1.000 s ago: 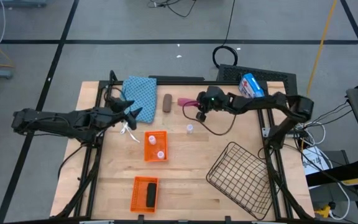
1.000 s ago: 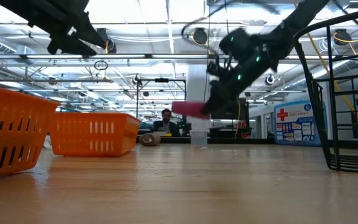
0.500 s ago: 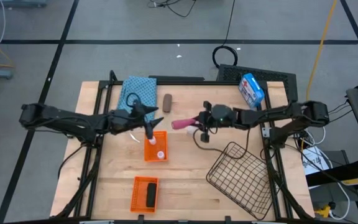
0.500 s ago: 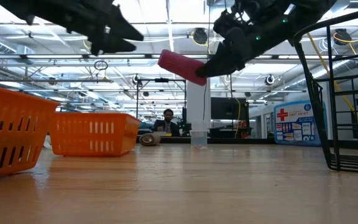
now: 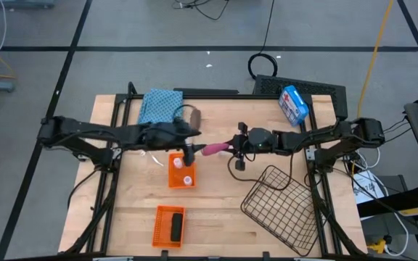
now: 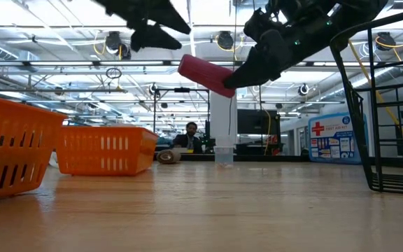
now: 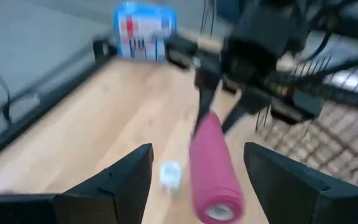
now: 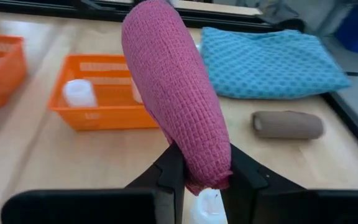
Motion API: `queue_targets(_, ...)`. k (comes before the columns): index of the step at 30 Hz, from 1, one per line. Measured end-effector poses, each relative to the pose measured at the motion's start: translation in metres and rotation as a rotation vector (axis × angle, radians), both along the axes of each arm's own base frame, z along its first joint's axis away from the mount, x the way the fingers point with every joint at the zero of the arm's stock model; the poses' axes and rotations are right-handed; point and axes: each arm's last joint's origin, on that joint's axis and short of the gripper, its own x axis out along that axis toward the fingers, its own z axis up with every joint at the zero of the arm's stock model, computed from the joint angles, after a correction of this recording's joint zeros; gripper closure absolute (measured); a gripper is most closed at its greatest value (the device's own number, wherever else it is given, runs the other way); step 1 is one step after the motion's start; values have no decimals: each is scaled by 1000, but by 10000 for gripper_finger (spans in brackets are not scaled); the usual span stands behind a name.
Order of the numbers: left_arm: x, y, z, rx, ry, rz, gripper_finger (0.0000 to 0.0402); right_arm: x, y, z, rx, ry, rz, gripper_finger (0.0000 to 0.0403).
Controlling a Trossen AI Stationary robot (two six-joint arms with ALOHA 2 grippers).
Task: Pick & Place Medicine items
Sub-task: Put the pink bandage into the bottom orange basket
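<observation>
**A:** what do the arms actually look like?

**B:** both matte black, slim jointed links. The right arm (image 5: 318,135) has a loose black cable looping off its wrist, and the left arm (image 5: 93,133) ends in flat, angular black fingers (image 7: 114,186).

Pink cylinder (image 5: 214,148) held aloft, tilted, above a white vial (image 6: 223,155).

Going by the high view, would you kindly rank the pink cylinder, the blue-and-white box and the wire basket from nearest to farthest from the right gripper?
1. pink cylinder: clamped in the right gripper, pointing toward the left arm.
2. wire basket: near-right part of the table.
3. blue-and-white box: far-right corner.
The basket and box are nearly equal; their order is uncertain.
</observation>
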Motion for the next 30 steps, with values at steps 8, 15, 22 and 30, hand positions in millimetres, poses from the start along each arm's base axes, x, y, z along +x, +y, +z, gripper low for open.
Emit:
queue_targets(8,67,-4,14,-21,332,-115,140,0,3,-1,-12,6,-13,342)
queue_targets(15,111,-4,-1,5,507,-230,140,0,10,-3,-19,25,12,342)
queue_targets(22,118,10,-11,6,615,-169,140,0,14,-1,-37,18,34,342)
queue_targets(30,112,17,-13,-30,669,-134,140,0,14,-2,-40,21,26,342)
